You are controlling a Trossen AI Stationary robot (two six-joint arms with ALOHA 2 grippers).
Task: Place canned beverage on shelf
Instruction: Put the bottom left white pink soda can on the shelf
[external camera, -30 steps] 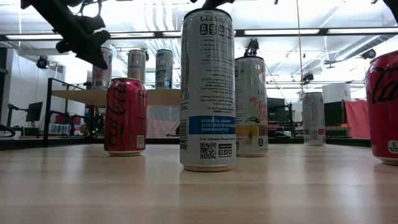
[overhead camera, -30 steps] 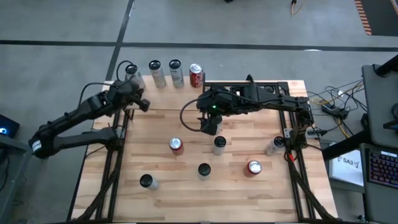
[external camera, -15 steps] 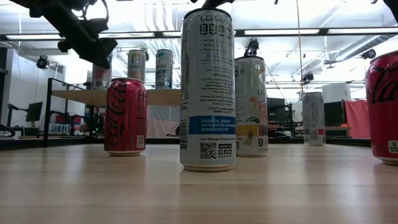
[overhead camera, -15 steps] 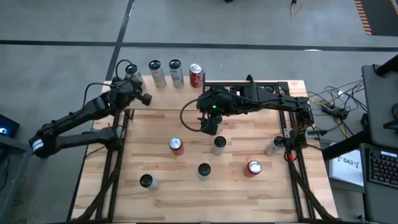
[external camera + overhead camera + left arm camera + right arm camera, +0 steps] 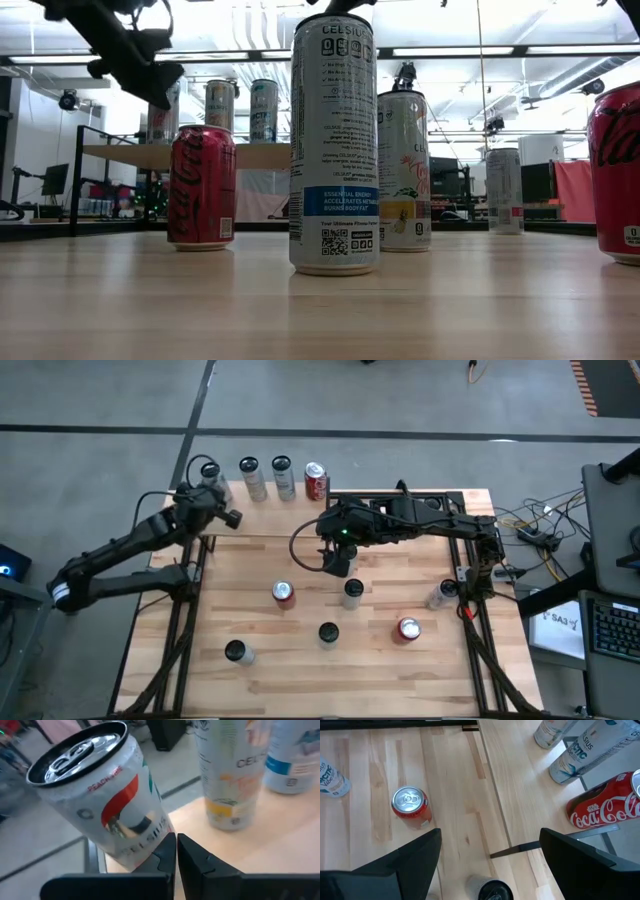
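Left wrist view: clenched left hand [image 5: 176, 851] sits just beside a tilted Celsius can [image 5: 100, 795] at the shelf [image 5: 280, 835] edge; right hand [image 5: 338, 560] released, well apart.

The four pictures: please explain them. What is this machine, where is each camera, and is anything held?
It is a robot with two dark arms at a wooden table. One camera looks down from above, one sits at table height, one rides on each wrist. Six drink cans stand on the table; four more stand on the small raised shelf. The left gripper is shut and empty beside the shelf's end can. The right gripper hangs open over the table, holding nothing.
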